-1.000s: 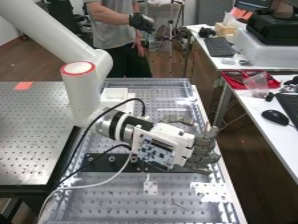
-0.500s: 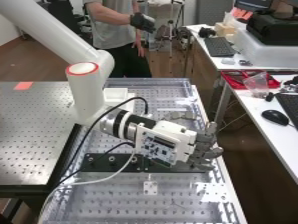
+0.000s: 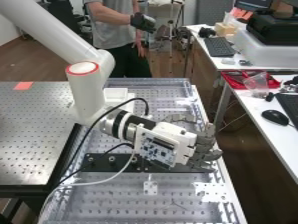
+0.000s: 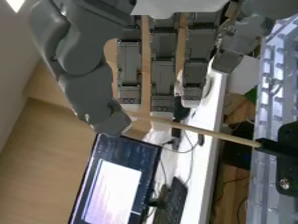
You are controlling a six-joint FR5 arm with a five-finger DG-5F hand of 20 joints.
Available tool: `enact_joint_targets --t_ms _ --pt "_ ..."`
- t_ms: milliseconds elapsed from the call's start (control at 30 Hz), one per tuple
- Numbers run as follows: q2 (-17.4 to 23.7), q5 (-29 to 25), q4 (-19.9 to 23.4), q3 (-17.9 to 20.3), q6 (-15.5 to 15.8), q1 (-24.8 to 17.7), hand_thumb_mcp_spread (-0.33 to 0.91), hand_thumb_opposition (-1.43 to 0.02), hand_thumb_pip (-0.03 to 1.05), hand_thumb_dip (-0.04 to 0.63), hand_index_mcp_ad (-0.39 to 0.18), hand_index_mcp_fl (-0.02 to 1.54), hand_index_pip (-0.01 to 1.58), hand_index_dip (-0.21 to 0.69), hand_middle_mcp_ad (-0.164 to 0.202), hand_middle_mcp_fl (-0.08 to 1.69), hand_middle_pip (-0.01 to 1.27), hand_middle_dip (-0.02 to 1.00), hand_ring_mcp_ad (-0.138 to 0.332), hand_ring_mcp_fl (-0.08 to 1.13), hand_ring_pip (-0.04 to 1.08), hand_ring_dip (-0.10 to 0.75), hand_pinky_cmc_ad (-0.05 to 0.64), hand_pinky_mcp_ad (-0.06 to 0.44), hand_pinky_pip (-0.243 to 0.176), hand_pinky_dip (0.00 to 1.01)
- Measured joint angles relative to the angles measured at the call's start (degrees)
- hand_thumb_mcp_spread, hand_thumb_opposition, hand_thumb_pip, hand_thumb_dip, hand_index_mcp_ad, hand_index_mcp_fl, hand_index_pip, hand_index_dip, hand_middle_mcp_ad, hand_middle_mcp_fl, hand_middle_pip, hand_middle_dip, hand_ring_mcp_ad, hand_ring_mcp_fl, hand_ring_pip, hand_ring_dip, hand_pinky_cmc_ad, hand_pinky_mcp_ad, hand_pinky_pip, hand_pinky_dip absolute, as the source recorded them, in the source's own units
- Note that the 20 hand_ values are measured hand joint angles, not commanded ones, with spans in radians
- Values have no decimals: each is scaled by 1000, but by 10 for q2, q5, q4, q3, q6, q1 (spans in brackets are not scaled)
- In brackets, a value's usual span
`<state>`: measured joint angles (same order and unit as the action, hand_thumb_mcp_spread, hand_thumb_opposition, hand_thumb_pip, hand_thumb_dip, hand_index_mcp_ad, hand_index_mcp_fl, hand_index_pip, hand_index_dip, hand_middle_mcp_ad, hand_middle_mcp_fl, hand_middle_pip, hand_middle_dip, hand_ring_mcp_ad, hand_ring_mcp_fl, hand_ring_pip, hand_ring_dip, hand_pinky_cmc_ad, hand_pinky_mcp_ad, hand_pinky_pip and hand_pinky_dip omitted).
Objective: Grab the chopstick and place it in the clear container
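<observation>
Compared with one second ago, the white jointed robot arm (image 3: 85, 97) has moved slightly toward the bench side with the desks, and the dark grey mechanical hand (image 3: 203, 150) has shifted a little with it. Since half a second ago we see the arm in nearly the same place — only the outline of the fingers has changed slightly.

Now we see the hand above the bench of perforated metal (image 3: 116, 202), near the long black plate (image 3: 110, 162). In the wrist view, its fingers (image 4: 163, 82) hang rather straight, with narrow gaps between them, and the thumb (image 4: 83, 90) is spread away from them.

The thin light-brown wooden chopstick (image 4: 199, 130) has one end in a black holder (image 4: 269, 146). From there it runs past the fingertips (image 4: 161, 103) to beside the tip of the thumb — whether the hand touches it, we cannot tell.
</observation>
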<state>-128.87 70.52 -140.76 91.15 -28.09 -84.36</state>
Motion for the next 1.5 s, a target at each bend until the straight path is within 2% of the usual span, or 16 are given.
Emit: enact_joint_targets --t_ms 67,133,200,400,467,600,633,700,800,1267,1500 --pt "-1 -1 -1 -1 0 0 560 -803 674 340 -33 124 1442 91 93 412 880 705 115 443 94 527 367 199 -5 176" --pt "-2 -2 -3 -3 1 -1 560 -803 672 340 -35 148 1452 91 75 428 880 702 119 449 94 527 367 197 -2 176" --pt "-3 -3 -4 -5 2 -1 560 -803 660 340 -35 173 1457 91 75 449 880 702 115 490 96 527 367 195 -2 176" --pt "-5 -3 -8 -11 5 0 581 -819 613 333 -35 220 1461 94 75 494 880 702 119 494 99 545 386 199 12 180" --pt "-6 -3 -10 -12 5 0 579 -836 613 333 -35 223 1461 94 75 496 880 719 101 510 101 545 384 199 12 180" --pt "-7 -1 -13 -17 9 2 579 -834 613 333 -35 253 1464 87 73 515 883 721 103 506 99 545 400 197 12 176" --pt "-7 -1 -15 -18 9 3 595 -834 613 333 -37 258 1464 87 73 506 883 721 89 513 101 545 398 197 12 176" --pt "-8 -1 -18 -19 10 3 595 -836 613 333 -33 258 1464 87 63 529 883 721 82 529 99 545 398 199 12 176" --pt "-9 1 -22 -22 12 4 599 -848 618 333 -33 258 1464 87 66 531 883 719 86 529 93 548 401 199 26 180" --pt "-8 0 -22 -23 14 5 593 -850 628 337 -37 269 1457 82 66 531 883 719 86 531 103 557 417 197 24 180" --pt "-8 -3 -22 -24 20 6 595 -860 628 337 -37 323 1457 79 66 562 880 721 82 555 105 557 417 199 28 180"
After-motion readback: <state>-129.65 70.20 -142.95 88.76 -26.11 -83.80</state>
